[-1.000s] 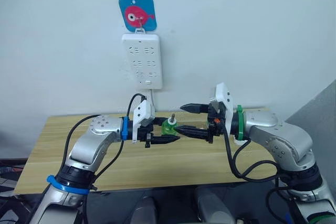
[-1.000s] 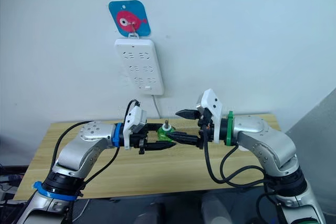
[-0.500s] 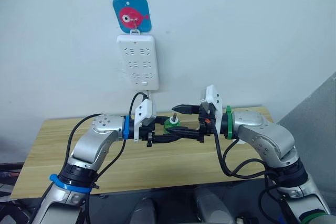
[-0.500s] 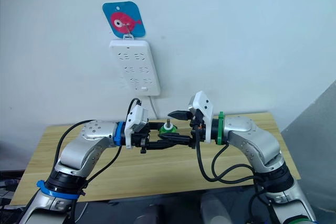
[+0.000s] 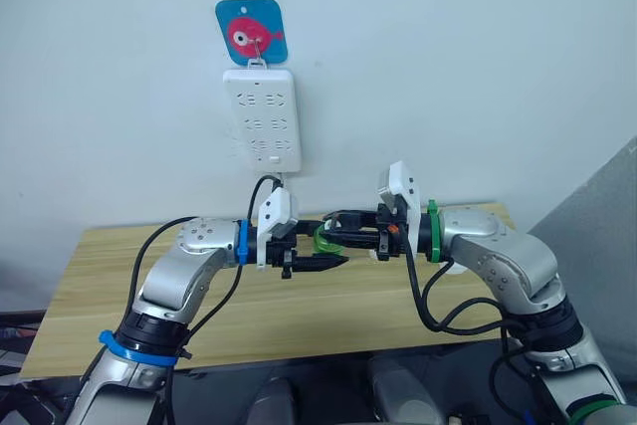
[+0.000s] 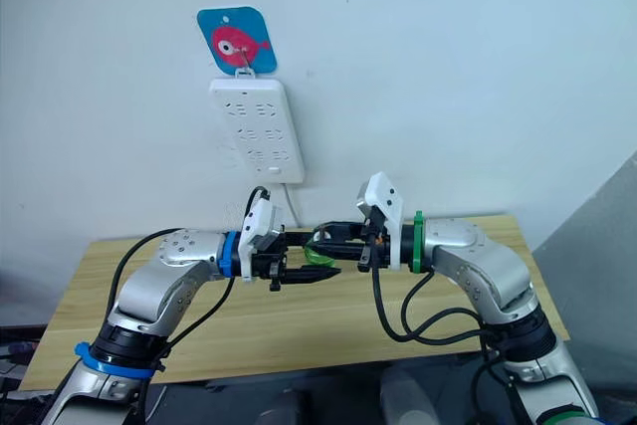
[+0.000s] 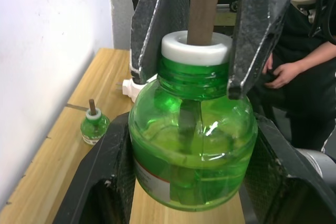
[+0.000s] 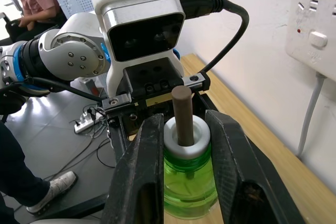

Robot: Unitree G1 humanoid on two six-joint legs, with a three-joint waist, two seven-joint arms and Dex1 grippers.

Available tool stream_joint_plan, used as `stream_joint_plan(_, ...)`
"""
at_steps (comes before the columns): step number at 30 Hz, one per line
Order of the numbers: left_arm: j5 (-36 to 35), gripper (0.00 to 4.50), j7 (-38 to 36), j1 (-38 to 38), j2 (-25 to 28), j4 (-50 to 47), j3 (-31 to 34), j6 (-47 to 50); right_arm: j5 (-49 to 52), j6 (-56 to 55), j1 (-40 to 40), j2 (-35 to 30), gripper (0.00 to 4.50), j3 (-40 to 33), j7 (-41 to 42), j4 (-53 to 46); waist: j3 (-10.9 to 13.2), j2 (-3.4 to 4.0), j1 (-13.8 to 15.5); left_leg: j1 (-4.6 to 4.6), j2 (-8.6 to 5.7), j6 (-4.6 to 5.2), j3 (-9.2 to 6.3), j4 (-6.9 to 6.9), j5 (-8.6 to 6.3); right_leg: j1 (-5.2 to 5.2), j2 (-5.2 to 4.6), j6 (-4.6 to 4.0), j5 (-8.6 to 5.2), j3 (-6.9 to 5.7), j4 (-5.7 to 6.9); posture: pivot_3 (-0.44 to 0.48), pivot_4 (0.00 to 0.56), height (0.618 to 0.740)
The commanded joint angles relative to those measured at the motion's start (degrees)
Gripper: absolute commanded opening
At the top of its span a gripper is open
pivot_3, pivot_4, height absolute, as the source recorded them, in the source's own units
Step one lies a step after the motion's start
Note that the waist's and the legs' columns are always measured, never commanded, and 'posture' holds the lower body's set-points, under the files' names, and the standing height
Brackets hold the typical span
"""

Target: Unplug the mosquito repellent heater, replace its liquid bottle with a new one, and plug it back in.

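Observation:
A green liquid bottle (image 7: pixel 191 140) with a white collar and a brown wick hangs above the table between both arms. My left gripper (image 7: pixel 191 129) is shut on its round body, one finger (image 7: pixel 100 182) on each side. My right gripper (image 8: pixel 185 124) is shut on its neck, fingers (image 8: pixel 139 182) pressed against the collar. In the left eye view the bottle (image 5: pixel 323 239) sits where the two grippers meet. A second small green bottle (image 7: pixel 93 126) stands on the table by the wall. A white piece of the mosquito repellent heater (image 7: pixel 128 85) lies behind the held bottle, mostly hidden.
A white power strip (image 5: pixel 262 116) hangs on the wall under a blue fish hook (image 5: pixel 251 30), its cable running down behind the wooden table (image 5: pixel 109 286). A seated person (image 7: pixel 299 66) is beyond the table's end.
My right gripper has closed on the bottle's neck. The left gripper still holds the bottle in the same place.

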Motion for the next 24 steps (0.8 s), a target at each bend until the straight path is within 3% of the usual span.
stream_joint_plan(1,-1.36,2.31,0.81,-1.30,-0.98,-1.41,1.61,-0.83,0.97,-0.60,-1.21,0.33,0.83,0.34,1.78,-1.13,-0.26,0.01,0.00,0.00,0.00,0.00,0.00,0.00,0.00,0.00,0.00,0.00,0.00,0.00,0.00,-0.156,0.066,0.740)
stream_joint_plan(8,-4.52,2.31,0.22,-1.38,-1.48,-2.10,2.70,1.92,0.93,-1.33,-2.54,0.86,0.83,-1.03,1.66,-0.36,-0.86,0.01,-0.04,0.04,-0.01,0.00,0.00,0.03,0.00,0.06,0.00,0.00,0.00,0.00,0.00,-0.159,0.055,0.740)
stream_joint_plan(15,-2.36,4.48,2.14,-1.67,-1.61,-1.01,3.40,-0.37,2.09,-0.45,-3.01,0.77,0.83,-3.82,0.98,-0.23,-1.44,-0.04,-0.11,0.04,-0.01,0.00,-0.03,0.05,0.00,0.08,0.00,0.00,0.00,-0.01,0.00,-0.160,0.046,0.740)
stream_joint_plan(18,-4.75,4.50,2.12,-1.06,-0.70,-2.66,3.59,3.83,4.56,1.76,-3.32,0.65,0.83,-7.27,-0.52,-0.31,-1.92,-0.03,-0.14,0.04,-0.01,0.00,-0.03,0.05,0.00,0.08,0.00,0.00,0.01,-0.01,0.00,-0.157,0.036,0.740)
stream_joint_plan(24,-15.08,4.50,9.70,-0.75,-2.75,-7.09,8.15,17.95,14.87,9.43,-4.12,2.26,0.83,-17.62,-7.85,-0.24,-2.64,-0.04,-0.47,0.11,-0.02,0.01,-0.08,0.10,0.00,0.20,0.00,0.01,0.00,-0.05,0.01,-0.155,0.009,0.740)
